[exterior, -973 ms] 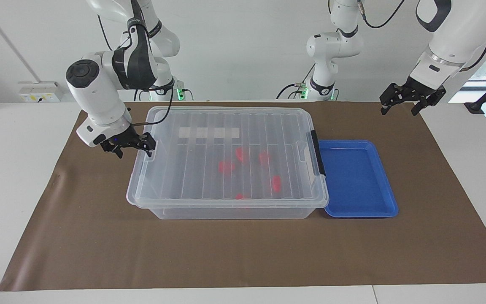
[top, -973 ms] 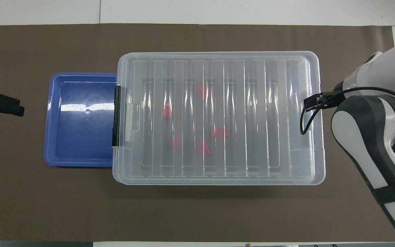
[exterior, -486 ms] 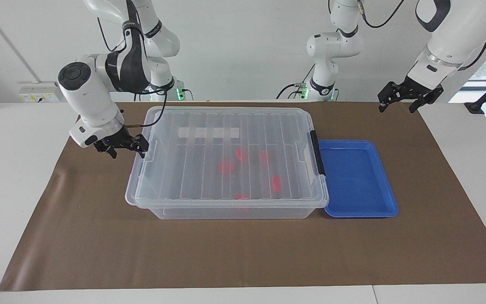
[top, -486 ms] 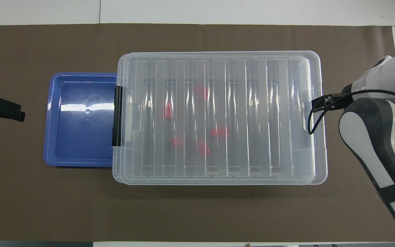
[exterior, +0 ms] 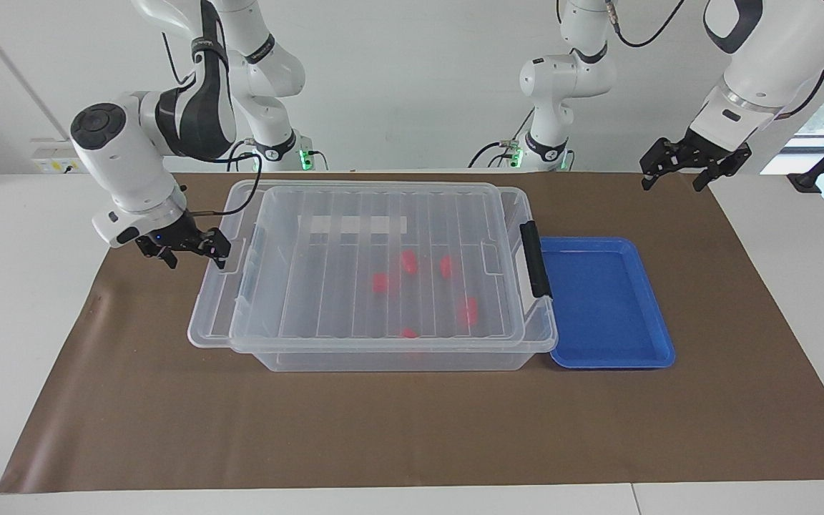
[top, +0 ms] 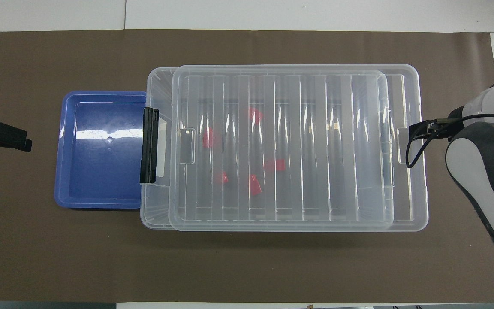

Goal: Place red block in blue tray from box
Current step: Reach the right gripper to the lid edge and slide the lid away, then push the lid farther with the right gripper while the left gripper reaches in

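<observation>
The clear box (exterior: 398,357) stands mid-table. Its ribbed lid (exterior: 383,250) lies shifted toward the right arm's end, overhanging that end of the box (top: 157,214). The black clip (exterior: 535,259) stands at the tray end. Several red blocks, one of them here (exterior: 381,282), lie inside under the lid (top: 281,146). The blue tray (exterior: 601,300) is empty, beside the box toward the left arm's end. My right gripper (exterior: 194,250) is at the lid's overhanging end, touching it. My left gripper (exterior: 672,182) is open, empty, raised over the middle of the mat's end near the left arm.
A brown mat (exterior: 412,429) covers the table under everything. Bare mat lies between the box and the table edge farthest from the robots. White table (exterior: 26,286) shows past the mat at both ends.
My right gripper has moved toward the right arm's end, and the lid has slid with it, uncovering a strip of the box at the clip end. The left arm has barely moved.
</observation>
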